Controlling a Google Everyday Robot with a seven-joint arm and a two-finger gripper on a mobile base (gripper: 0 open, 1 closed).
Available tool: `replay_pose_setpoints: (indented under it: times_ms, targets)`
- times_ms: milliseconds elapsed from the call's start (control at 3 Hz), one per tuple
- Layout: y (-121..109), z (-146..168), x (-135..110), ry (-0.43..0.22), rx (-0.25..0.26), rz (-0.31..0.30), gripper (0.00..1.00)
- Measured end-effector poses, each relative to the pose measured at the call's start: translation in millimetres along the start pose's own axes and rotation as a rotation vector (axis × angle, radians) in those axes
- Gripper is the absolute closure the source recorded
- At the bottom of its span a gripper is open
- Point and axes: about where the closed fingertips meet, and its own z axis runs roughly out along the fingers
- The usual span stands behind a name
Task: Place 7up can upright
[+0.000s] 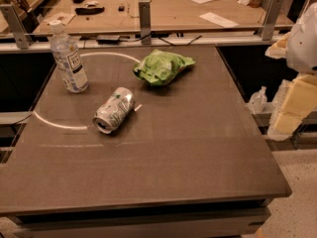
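Gripper (pixel 296 105) is seen past the right edge of the table (pixel 198 148), fully open; the can (pixel 114 110) is laid sideways, well left of it, axis slanted near-left to far-right.

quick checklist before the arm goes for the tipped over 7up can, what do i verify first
1. 7up can upright: not ok. It lies on its side on the table, left of centre.
2. gripper near the can: not ok. It hangs at the right edge of the view, beyond the table's edge, well apart from the can.
3. Room around the can: ok. The water bottle and the green chip bag both sit apart from it.
4. Bare spot to stand it on: ok. There is open tabletop in front of the can.
5. Which end of the can is the top: cannot tell.
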Motion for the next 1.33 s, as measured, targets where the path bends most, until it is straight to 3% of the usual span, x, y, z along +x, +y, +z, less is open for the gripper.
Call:
replay_pose_setpoints:
  times_ms: [667,1333]
  targets:
    - [-0.2,-1.1,-1.9,-0.003,-0.002,-0.017,0.00]
    - [-2.9,6.5,-7.6,0.013,-0.018,-0.211,0.00]
